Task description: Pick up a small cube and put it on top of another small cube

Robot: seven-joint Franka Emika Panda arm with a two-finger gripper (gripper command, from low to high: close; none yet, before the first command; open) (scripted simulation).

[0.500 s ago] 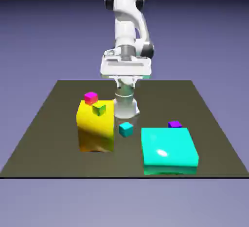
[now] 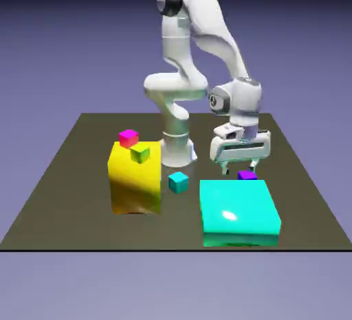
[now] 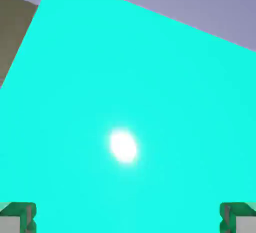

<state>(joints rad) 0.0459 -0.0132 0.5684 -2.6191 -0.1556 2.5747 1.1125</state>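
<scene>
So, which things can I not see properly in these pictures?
- Small purple cube: exterior view shows only its top; the big cyan block hides the rest. It is absent from the hand view, which that block fills.
- Gripper: exterior view cannot tell whether its fingers reach the cube.
- Fingertips: cut off by the hand view's bottom edge.

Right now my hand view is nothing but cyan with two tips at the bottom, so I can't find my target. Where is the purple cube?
Observer: The small purple cube sits on the table just behind the big cyan block, almost under the tool.
Operator: Is the tool holding anything?
Observer: No, its fingers are spread above the cube, nothing between them.
Operator: Where could I stack it?
Observer: A small cyan cube stands alone on the table between the cyan block and the big yellow block.
</scene>
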